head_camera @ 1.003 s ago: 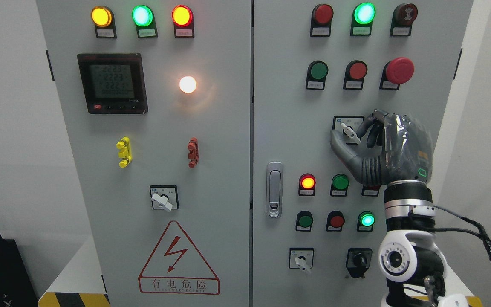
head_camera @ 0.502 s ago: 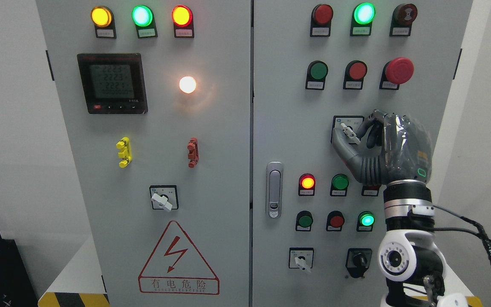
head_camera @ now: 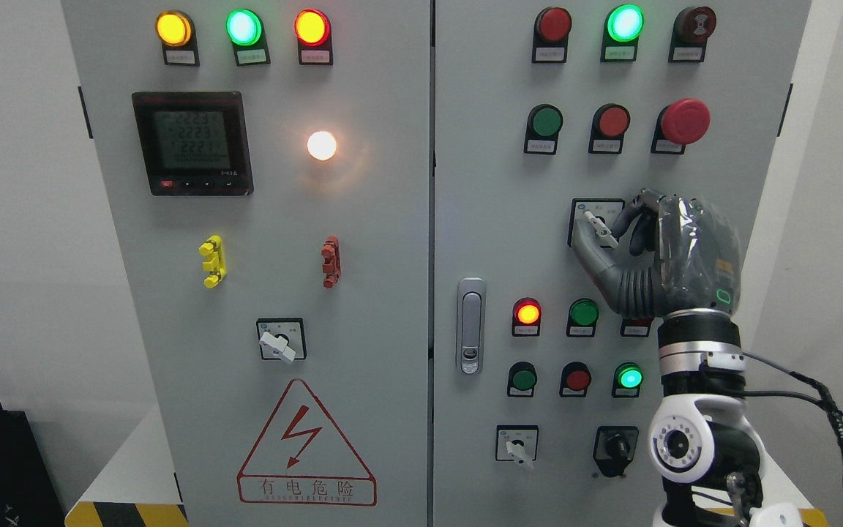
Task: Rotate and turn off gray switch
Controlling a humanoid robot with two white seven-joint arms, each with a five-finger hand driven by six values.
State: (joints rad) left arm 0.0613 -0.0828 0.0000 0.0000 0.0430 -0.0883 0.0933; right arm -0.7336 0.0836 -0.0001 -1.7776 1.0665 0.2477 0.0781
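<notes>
Readable on the meter [head_camera: 192, 143]: three rows of digits, roughly 2223, 2223, 2221, with a fainter row below. On the warning sign [head_camera: 307, 446]: a red lightning bolt over 有电危险. Button labels too small to read.

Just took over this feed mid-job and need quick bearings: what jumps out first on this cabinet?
The dark grey robot right hand stands out first, thumb and fingers closed around the grey rotary switch lever on the right door of the grey control cabinet, mid-height. Next, the glowing white round lamp on the left door beside the black digital meter. Low on the left door sits the red triangular lightning warning sign.
</notes>
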